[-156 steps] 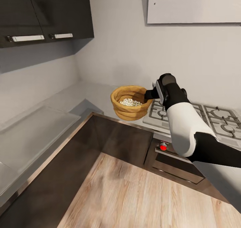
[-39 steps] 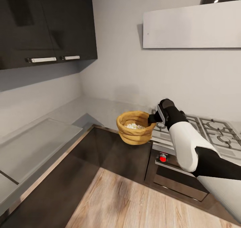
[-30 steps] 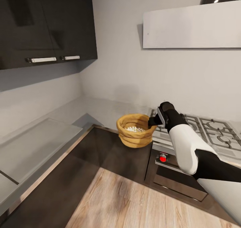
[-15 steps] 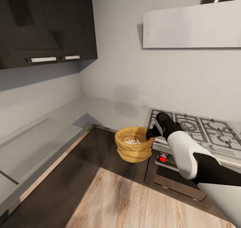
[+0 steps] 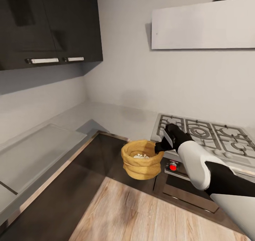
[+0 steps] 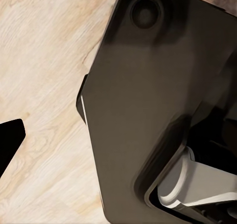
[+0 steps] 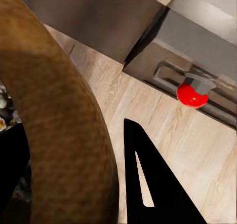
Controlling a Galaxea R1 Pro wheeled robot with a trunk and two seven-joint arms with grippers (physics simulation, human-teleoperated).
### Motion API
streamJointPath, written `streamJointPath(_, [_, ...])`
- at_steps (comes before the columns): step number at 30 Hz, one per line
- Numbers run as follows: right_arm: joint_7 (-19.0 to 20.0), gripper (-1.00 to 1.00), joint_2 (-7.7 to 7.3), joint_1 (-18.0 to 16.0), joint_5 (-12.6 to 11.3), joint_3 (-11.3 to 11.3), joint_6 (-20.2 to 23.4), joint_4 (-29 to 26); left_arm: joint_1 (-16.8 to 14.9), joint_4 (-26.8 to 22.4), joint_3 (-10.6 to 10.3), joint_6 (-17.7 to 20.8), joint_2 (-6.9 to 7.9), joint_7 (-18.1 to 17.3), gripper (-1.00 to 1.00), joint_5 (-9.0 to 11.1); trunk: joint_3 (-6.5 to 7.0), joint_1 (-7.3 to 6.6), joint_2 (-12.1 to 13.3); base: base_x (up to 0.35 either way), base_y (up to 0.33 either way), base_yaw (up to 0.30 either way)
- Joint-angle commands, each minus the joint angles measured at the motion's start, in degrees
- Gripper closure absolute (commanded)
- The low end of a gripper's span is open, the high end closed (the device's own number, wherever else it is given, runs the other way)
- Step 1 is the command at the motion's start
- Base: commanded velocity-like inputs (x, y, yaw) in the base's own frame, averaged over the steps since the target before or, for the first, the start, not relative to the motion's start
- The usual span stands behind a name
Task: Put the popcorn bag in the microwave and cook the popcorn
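While the right gripper (image 5: 158,148) is pinching the rolled rim of the bag (image 5: 141,160), fingers closed on it, the bag is hanging in the air off the countertop (image 5: 106,115), in front of the dark cabinets beside the hob (image 5: 207,133). White popcorn (image 5: 141,156) is showing inside. Left fingers' state: cannot tell.

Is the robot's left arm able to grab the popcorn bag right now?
Probably not. The popcorn bag hangs in the right gripper, fingers on its rim, over the wooden floor. The left wrist view faces floor, no bag ahead.
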Motion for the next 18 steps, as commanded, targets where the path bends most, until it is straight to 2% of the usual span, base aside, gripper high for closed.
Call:
streamJointPath(1, [0.8,1.0,-0.53,0.5,0.4,-0.4,0.2,0.7,0.0,0.0,0.1,-0.1,0.0,0.1,-1.0,0.1,-0.26,0.24,-0.5,0.0,0.0,0.0])
streamJointPath(3, [2.1,1.0,-1.24,1.2,0.5,-0.4,0.2,1.3,0.0,0.0,0.1,-0.1,0.02,0.1,-1.0,0.1,-0.62,0.68,-1.3,0.0,0.0,0.0])
streamJointPath(7, [4.6,1.0,-1.71,1.6,0.6,-0.4,0.2,1.6,0.0,0.0,0.1,-0.1,0.02,0.1,-1.0,0.1,-1.34,1.55,-2.9,0.0,0.0,0.0])
streamJointPath(18, [5.0,1.0,-1.82,1.6,0.5,-0.3,0.2,1.7,0.0,0.0,0.1,-0.1,0.02,0.1,-1.0,0.1,-3.31,3.97,-7.3,0.0,0.0,0.0])
